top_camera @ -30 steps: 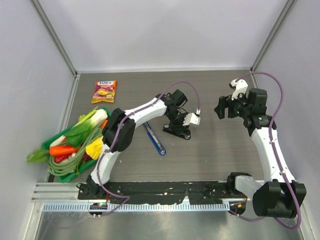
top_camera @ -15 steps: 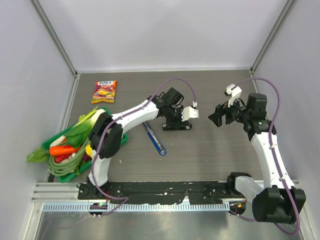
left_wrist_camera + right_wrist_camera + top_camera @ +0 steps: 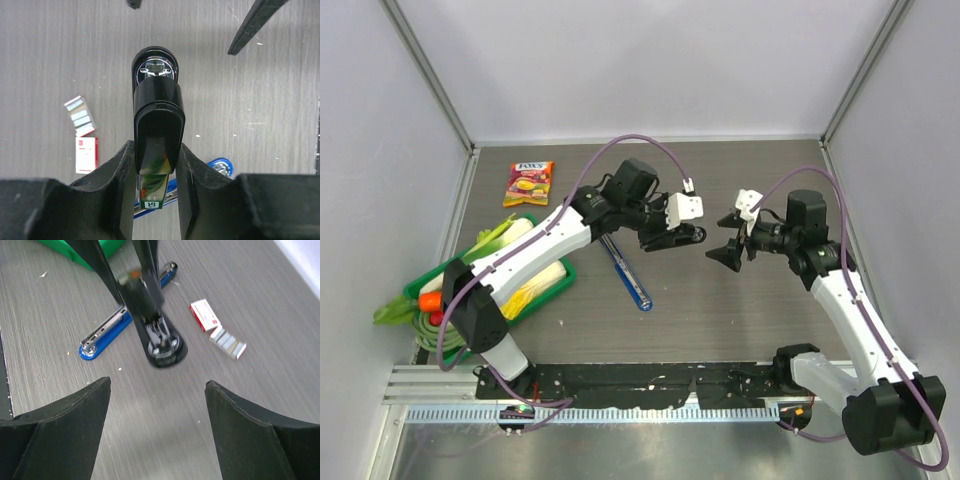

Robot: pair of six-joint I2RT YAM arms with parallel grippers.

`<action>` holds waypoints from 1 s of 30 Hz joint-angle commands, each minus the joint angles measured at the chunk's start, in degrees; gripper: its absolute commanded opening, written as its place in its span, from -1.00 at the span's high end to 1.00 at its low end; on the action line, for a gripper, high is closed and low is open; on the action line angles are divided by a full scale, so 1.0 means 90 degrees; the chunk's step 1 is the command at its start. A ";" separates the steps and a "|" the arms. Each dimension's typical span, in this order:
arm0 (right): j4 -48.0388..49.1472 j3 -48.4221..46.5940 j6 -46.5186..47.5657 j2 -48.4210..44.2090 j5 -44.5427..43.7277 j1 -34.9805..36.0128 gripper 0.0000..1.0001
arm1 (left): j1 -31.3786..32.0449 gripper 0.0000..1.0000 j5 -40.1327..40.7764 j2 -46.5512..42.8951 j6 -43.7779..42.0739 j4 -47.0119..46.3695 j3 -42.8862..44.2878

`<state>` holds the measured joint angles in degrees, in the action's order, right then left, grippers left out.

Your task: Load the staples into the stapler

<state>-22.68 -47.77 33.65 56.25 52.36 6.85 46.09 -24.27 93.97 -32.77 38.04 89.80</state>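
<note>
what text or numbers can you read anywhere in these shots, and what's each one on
"50": likely reading only, it is tiny; on the sticker at the near end of the black stapler, left wrist view.
Snack packet: white lettering on its top band reads "FOX'S".
Red-and-white box: any print is too blurred to read in either wrist view.
No other text shows.

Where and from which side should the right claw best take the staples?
Probably from above, pinching the staples across their two long edges: the strip lies flat on the table, and the red-and-white box sits at one short end.
</note>
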 commanded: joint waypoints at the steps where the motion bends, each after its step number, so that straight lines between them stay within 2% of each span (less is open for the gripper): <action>1: 0.0634 -0.0464 0.0509 0.0058 0.0325 0.0468 -0.62 | 0.0016 1.00 -0.0369 -0.0246 0.0487 -0.0184 -0.0211; 9: 0.0489 -0.0562 0.1046 0.0409 0.0003 0.1337 -0.61 | 0.0016 1.00 -0.0622 -0.0451 0.0585 -0.0223 -0.0475; 17: 0.0595 -0.0357 0.1300 0.0820 0.0042 0.1485 -0.51 | 0.0006 1.00 -0.1092 -0.0481 0.0809 -0.0272 -0.0476; 20: 0.0732 -0.0308 0.1223 0.0957 -0.0007 0.1504 -0.43 | 0.0016 1.00 -0.1199 -0.0500 0.0858 -0.0262 -0.0476; 24: 0.0636 -0.0259 0.1358 0.1074 -0.0066 0.1504 -0.17 | -0.0033 1.00 -0.1307 -0.0559 0.0985 -0.0330 -0.0485; 26: 0.0508 -0.0201 0.1486 0.1075 -0.0027 0.1504 -0.17 | -0.0159 1.00 -0.1375 -0.0607 0.1073 -0.0437 -0.0495; 30: 0.0498 -0.0083 0.1574 0.1026 0.0032 0.1514 -0.29 | -0.0394 1.00 -0.1590 -0.0666 0.1385 -0.0652 -0.0525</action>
<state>-17.93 -49.84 45.36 65.30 52.69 20.05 44.29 -32.80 92.88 -23.90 39.07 84.07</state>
